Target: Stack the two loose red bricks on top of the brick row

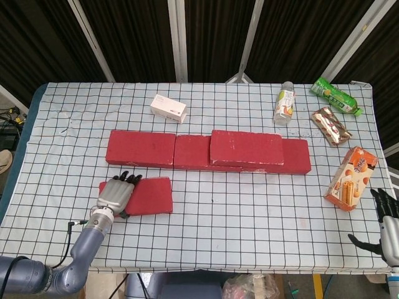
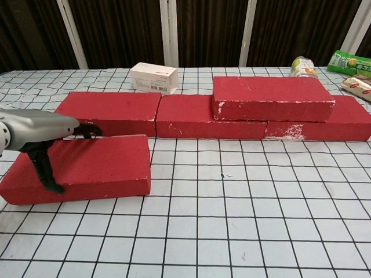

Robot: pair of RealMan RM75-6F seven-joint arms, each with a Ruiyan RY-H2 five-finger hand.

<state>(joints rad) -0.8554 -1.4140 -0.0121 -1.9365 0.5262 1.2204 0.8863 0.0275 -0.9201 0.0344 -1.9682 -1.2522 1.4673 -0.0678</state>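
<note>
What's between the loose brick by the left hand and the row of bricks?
Only a bare strip of checked cloth separates the loose brick from the brick row, clearest in the head view.

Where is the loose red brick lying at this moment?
In the head view the loose red brick lies on the table's front left part, just in front of the brick row, apart from it, with the left hand gripping its left end.

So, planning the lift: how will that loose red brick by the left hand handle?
The loose red brick looks rigid and flat, unlikely to roll or tip. Chipped white spots on the stacked brick suggest crumbly edges; probably foam, fairly light.
</note>
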